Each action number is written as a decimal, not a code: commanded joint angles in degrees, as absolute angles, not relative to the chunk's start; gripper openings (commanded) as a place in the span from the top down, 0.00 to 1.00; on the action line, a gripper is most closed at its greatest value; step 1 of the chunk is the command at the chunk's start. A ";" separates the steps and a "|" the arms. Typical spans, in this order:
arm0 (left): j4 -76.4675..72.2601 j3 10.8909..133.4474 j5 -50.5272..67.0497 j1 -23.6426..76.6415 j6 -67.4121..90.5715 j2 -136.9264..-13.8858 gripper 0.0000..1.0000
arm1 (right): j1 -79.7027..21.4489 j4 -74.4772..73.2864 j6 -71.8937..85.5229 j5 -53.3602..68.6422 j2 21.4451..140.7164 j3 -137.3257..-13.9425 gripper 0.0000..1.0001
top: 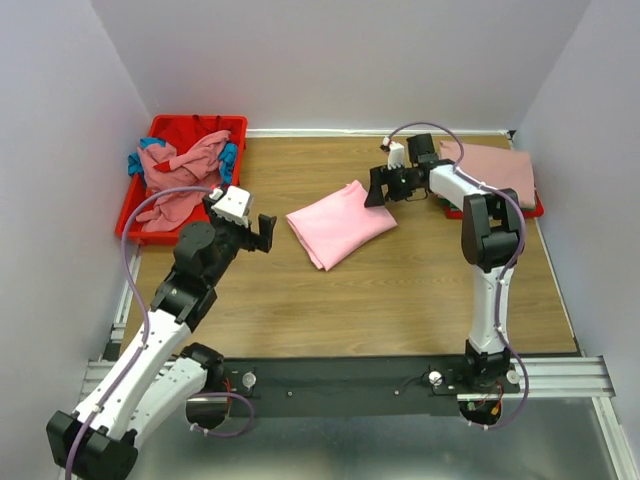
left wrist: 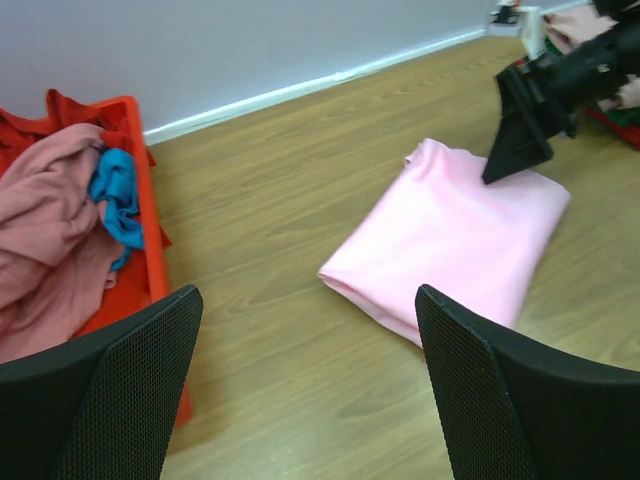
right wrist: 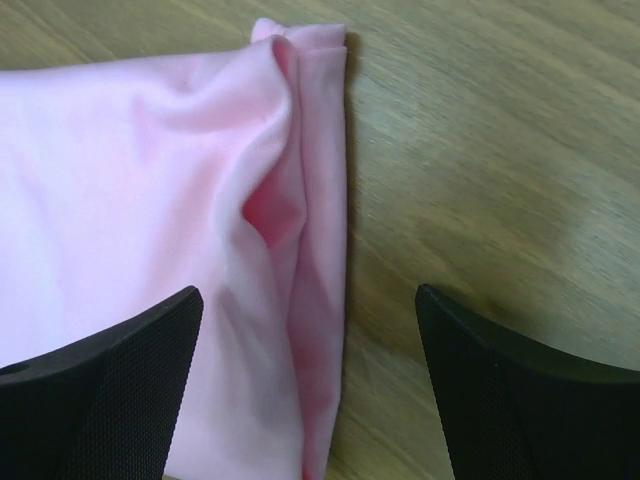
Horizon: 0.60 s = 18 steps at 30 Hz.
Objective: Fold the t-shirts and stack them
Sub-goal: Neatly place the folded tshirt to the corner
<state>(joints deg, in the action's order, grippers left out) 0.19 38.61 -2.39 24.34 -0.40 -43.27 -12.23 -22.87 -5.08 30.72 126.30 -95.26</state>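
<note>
Top view: one folded pink t-shirt between left gripper and right gripper, at the right's tips; heaped shirts in one red bin, uncountable. Left wrist: jaws wide, empty, shirt ahead. Right wrist: jaws wide, shirt edge beneath, rest cropped.

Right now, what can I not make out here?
- Top view: number of t-shirts in the red bin; they lie heaped.
- Top view: what lies under the folded dusty rose t-shirt; the right arm covers its edge.
- Right wrist view: most of the pink t-shirt, cut off by the frame.
</note>
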 commanded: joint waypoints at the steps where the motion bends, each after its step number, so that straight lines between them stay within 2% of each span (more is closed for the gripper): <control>1: 1.93 37.62 3.86 23.99 2.02 -38.42 0.06 | -12.92 -26.63 -5.36 36.73 129.37 -97.47 0.08; 7: 0.26 35.42 5.36 23.91 2.20 -33.23 0.06 | -13.09 -28.65 -4.04 40.43 132.53 -97.91 0.11; 12: -0.97 35.16 6.85 23.99 1.85 -32.78 0.06 | -14.76 -30.67 -2.73 42.89 134.38 -97.38 0.23; 14: -1.14 35.16 7.55 23.99 1.76 -32.52 0.06 | -15.46 -31.20 -2.03 43.33 135.26 -97.12 0.33; 16: -1.49 34.98 7.91 23.99 1.67 -31.99 0.06 | -15.99 -31.55 -1.32 43.24 135.79 -97.21 0.34; 18: -1.84 34.72 7.91 23.99 1.58 -31.20 0.06 | -16.26 -31.64 -0.71 43.42 136.32 -97.12 0.39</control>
<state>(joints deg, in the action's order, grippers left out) 0.03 35.33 5.61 24.32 1.54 -32.73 -14.68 -25.17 -2.22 43.59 131.28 -98.32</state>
